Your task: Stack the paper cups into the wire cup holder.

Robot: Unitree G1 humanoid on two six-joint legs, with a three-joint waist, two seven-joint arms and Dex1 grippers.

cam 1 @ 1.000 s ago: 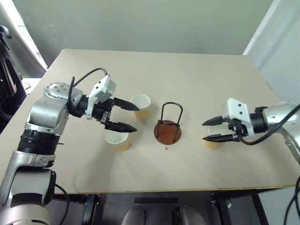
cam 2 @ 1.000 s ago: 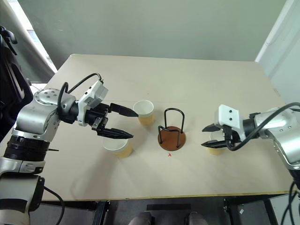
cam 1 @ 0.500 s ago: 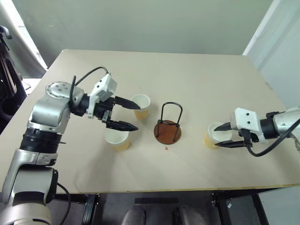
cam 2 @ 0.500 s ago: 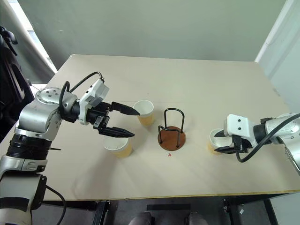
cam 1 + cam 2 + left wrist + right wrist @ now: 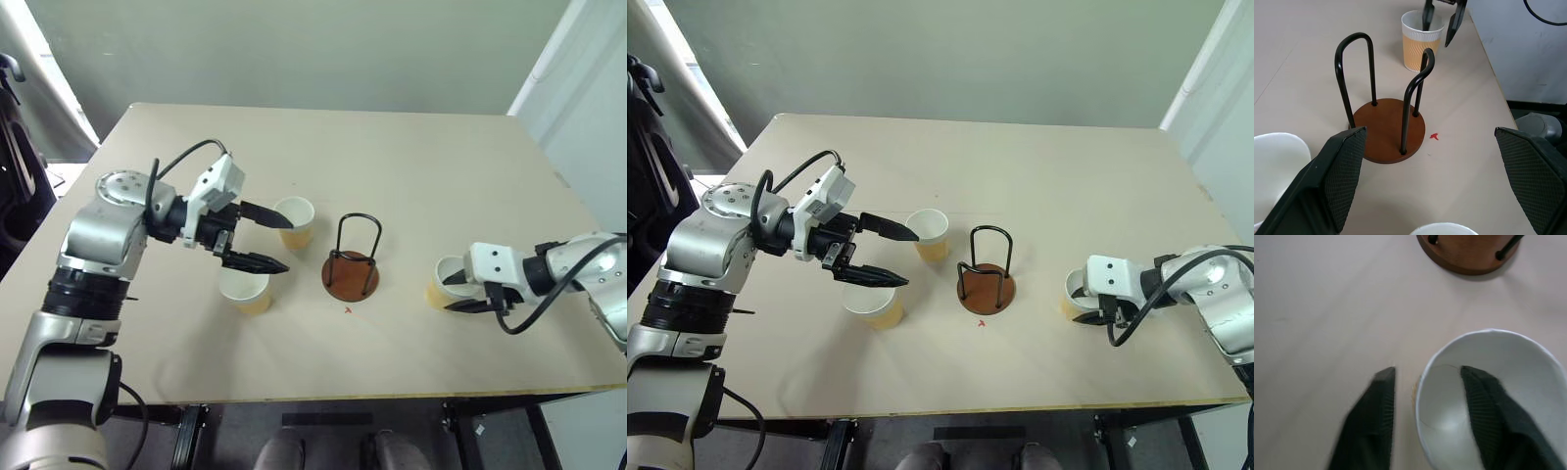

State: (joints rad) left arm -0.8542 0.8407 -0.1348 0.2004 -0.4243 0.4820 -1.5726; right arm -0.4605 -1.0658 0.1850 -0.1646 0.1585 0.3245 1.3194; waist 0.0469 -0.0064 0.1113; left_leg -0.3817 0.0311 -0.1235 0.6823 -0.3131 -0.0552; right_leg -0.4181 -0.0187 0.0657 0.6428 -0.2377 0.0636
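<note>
At lower right, a paper cup (image 5: 446,282) wall is being straddled by the right tool (image 5: 468,295), fingers still apart, awaiting clamping and lifting toward the wire cup holder (image 5: 352,264).

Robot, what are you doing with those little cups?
The robot is stacking paper cups into the wire cup holder, which stands empty mid-table. Its right gripper has one finger inside the cup on the right and one outside its wall, straddling the rim. The left gripper hovers open above the two other cups, holding nothing. All three cups stand upright on the table.
</note>
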